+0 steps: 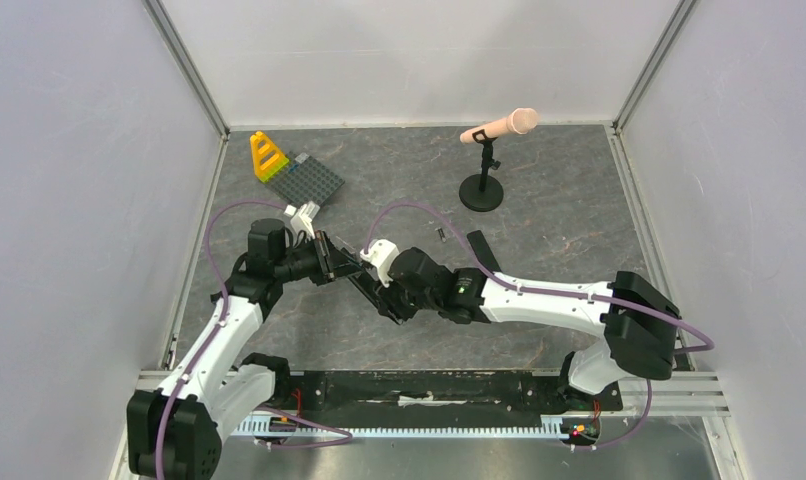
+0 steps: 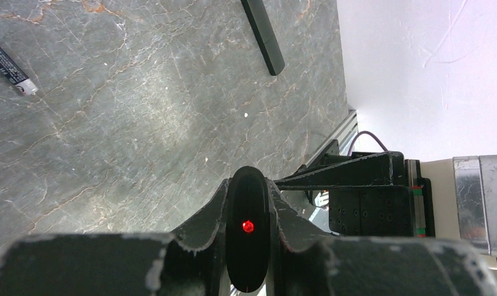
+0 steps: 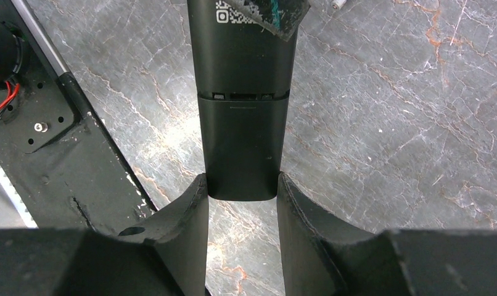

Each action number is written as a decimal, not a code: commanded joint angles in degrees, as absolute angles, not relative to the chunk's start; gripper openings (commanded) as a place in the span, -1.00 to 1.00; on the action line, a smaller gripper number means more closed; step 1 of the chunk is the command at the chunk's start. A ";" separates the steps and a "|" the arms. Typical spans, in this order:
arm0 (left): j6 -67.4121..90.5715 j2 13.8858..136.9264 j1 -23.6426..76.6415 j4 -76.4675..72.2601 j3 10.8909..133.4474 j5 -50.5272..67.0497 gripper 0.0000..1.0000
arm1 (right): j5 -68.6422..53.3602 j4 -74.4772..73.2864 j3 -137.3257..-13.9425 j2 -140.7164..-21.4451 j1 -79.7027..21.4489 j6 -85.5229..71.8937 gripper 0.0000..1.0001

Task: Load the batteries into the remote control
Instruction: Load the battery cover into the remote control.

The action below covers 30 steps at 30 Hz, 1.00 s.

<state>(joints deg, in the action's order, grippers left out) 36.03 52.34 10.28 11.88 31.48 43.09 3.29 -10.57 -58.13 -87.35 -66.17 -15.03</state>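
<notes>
The remote control (image 3: 243, 68) is held off the bench (image 1: 569, 210) between the two arms, over the middle and somewhat toward the near edge. The left jaws are clamped on its lamp end (a red dot glows there in the left wrist view). The right jaws are closed against the sides of the opposite end, where the small cover (image 3: 243, 148) is still on, its seam showing. The step in hand looks to be opening the battery compartment, and I judge no cell is loaded yet. Next, the right jaws would need to slide the cover away from the seam while the left holds firm, without twisting the bar out of either grip.

One battery (image 1: 441, 234) lies loose on the bench just beyond the remote toward the far edge, near a second black bar (image 1: 482, 250). Well apart are a microphone (image 1: 497, 128) on its stand by the far edge, and a grey brick plate (image 1: 309, 180) with a yellow piece (image 1: 267, 155) toward the far left corner. Nothing seems to block the work.
</notes>
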 commanded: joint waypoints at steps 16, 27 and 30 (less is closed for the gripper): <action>36.34 52.20 10.25 9.93 31.98 51.24 -0.96 | 5.00 -9.49 -64.60 -91.58 -66.56 -14.62 -0.17; 36.60 52.26 10.28 9.93 31.76 52.06 -0.96 | 7.14 -7.47 -65.68 -91.98 -66.53 -15.54 -0.19; 36.47 52.37 10.29 9.93 31.71 52.46 -0.96 | 7.32 -7.30 -66.56 -92.29 -66.49 -15.32 -0.20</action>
<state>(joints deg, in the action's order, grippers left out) 34.44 52.84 9.69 11.62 31.46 43.57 5.08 -13.63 -62.30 -91.02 -66.54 -15.00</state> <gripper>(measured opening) 0.243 0.423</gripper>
